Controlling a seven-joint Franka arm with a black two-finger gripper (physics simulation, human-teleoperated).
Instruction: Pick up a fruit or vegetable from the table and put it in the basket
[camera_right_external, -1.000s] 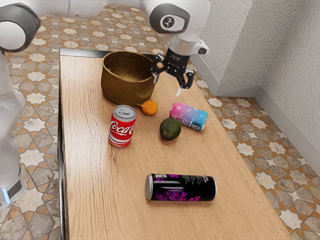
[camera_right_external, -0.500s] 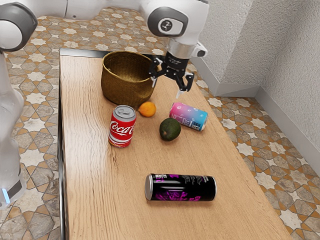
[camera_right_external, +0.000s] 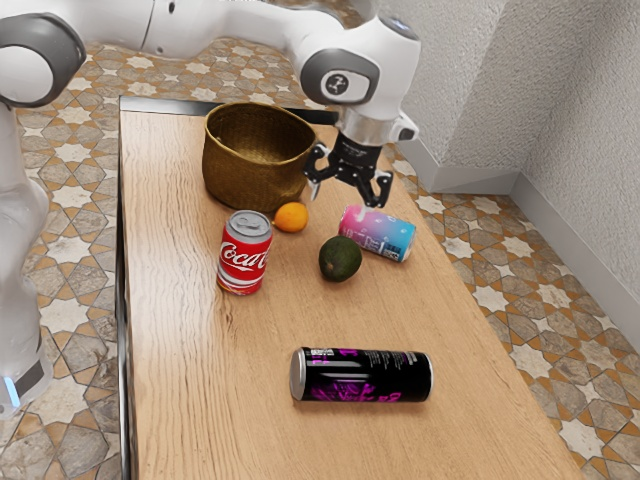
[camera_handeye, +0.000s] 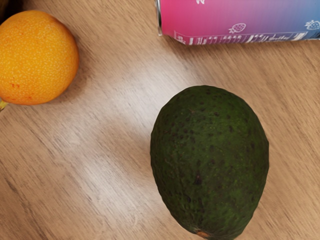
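Wood table (camera_right_external: 190, 350) holds it all. Basket (camera_right_external: 250, 182) upright at far end in ext. view, nothing seen in its visible part. Gripper (camera_right_external: 346, 191) above tbl, fingers spread apart, nothing btwn them. Black can (camera_right_external: 362, 376) on its side, well apart from the rest; Coke can (camera_right_external: 244, 256) upright; pink-blue can (camera_right_external: 378, 233) on its side. Avocado (camera_handeye: 210, 160) lying on tbl near pink-blue can, not touching: long axis approx. square to that can's, rounded end twd it, brown stem end pointing away. Orange (camera_handeye: 37, 57) also on tbl, btwn basket & avocado, apart from avocado; roughly round, no clear long axis, stem bit pointing away from pink-blue can.
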